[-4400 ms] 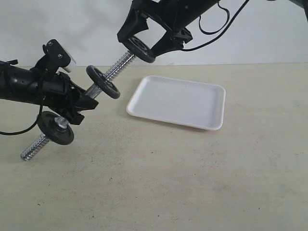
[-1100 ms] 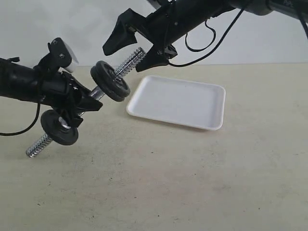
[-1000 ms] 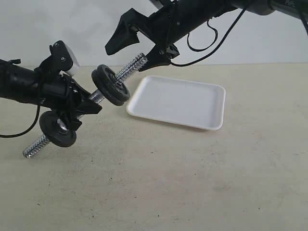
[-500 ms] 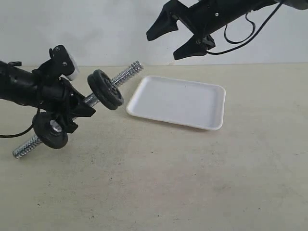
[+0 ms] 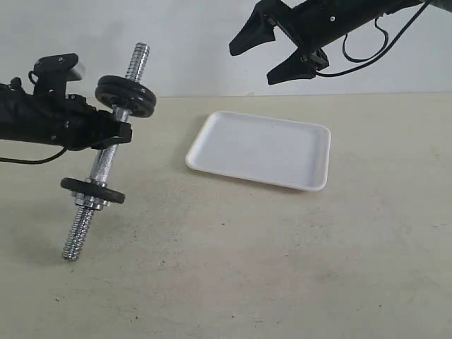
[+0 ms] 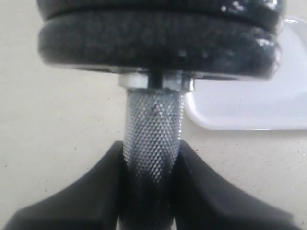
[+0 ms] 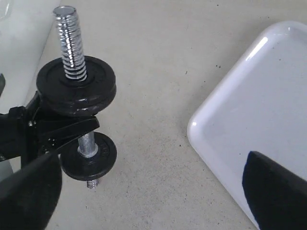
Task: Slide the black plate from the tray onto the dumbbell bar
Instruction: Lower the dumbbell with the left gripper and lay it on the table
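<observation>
Plate (image 5: 126, 90) sits on the bar (image 5: 103, 164), top disc of a two-disc stack, by my read. None shows in the tray (image 5: 261, 152).

- Left tool (image 5: 116, 134) is clamped on the bar's knurled middle. The left wrist view shows a finger on each side of it, with the stack just above and close to touching.
- Right tool (image 5: 253, 65) has its jaws wide apart with nothing between them. It hangs high at about 2 o'clock from the plate, well apart, over the tray's far edge.
- The left arm is the nearer one by far. It carries the whole load.
- The bar's long axis runs steeply from 7 o'clock up to 1 o'clock, near upright. The bare threaded end points up past the plate.
- The plate lies square across the bar, with its hole axis along it and its flat face toward 1 o'clock.
- A single disc (image 5: 92, 191) sits lower on the bar, below the left tool.
- I can't tell whether the bottom thread touches the table (image 5: 282, 261).
- The tray lies at 4 o'clock from the plate, apart.

Judgement: the sliding looks done. What's left is setting the bar down, and the tilt matters there: nothing visible locks the stack from the top.
</observation>
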You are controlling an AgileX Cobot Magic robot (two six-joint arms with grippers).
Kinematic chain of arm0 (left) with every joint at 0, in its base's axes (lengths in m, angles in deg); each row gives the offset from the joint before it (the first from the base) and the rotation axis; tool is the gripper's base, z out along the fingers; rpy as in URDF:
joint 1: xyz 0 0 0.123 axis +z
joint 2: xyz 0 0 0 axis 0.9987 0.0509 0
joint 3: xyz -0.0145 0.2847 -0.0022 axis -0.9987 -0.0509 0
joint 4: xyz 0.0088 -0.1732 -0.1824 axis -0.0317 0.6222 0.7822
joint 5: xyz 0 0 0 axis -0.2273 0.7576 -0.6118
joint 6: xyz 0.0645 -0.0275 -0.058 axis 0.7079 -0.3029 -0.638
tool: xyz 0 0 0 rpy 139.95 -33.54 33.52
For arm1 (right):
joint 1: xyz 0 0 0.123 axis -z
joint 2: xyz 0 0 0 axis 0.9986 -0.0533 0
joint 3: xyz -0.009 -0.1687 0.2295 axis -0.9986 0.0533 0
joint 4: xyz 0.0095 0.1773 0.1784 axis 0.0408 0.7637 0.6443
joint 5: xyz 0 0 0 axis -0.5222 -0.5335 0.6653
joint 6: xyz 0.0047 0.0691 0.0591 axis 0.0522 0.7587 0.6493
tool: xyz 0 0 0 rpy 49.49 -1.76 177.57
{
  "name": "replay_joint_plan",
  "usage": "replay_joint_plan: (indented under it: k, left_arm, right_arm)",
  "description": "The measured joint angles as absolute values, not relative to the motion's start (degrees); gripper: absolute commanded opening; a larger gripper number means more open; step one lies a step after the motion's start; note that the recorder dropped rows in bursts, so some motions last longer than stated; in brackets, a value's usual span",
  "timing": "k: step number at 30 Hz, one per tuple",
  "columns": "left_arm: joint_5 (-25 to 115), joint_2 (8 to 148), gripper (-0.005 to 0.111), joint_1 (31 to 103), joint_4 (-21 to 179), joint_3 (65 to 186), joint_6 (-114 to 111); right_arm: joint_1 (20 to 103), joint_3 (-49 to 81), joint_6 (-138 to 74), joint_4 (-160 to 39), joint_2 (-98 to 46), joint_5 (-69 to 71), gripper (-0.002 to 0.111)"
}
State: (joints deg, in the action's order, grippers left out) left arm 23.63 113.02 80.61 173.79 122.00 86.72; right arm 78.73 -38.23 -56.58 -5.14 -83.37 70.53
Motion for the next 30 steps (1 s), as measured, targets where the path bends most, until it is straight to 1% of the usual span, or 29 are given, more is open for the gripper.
replay_joint_plan:
  k: [4, 16, 30]
  left_arm:
    - [24.16, 117.23, 0.004, 80.71, 174.35, 122.0, 84.02]
    - [16.42, 124.99, 0.004, 80.61, 174.12, 126.83, 80.89]
    - [16.43, 127.1, 0.004, 80.61, 173.7, 128.86, 80.65]
  right_arm:
    - [78.73, -38.23, -56.58, -5.14, -83.37, 70.53, 0.092]
    - [78.73, -38.23, -56.69, -5.14, -83.37, 70.53, 0.092]
    - [78.73, -38.23, -56.69, -5.14, -83.37, 70.53, 0.092]
